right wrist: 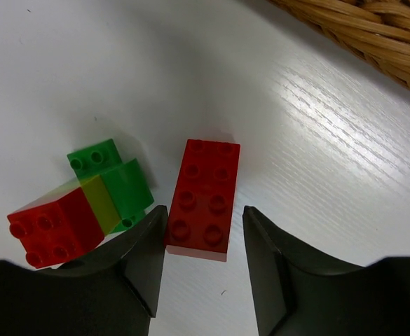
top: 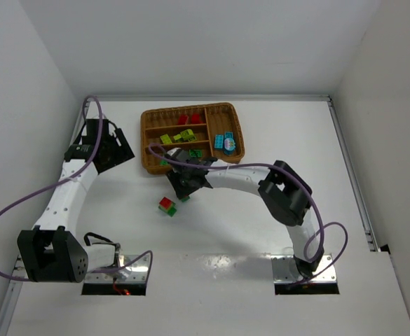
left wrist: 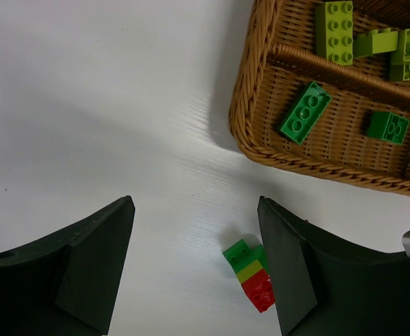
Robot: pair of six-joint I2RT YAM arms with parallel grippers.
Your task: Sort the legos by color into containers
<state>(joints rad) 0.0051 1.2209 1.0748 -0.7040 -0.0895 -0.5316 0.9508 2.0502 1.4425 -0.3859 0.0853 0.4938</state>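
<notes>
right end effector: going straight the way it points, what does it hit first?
The right end effector would meet the red brick first: it sits on top of a green brick, between the fingers. The green-and-red stack sits just left of that line. Depth to it is unclear.

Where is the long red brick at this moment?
In the right wrist view, the long red brick sits on top of a green brick between the right gripper's fingers, beside the red-and-green stack on its left, near the wicker tray.
</notes>
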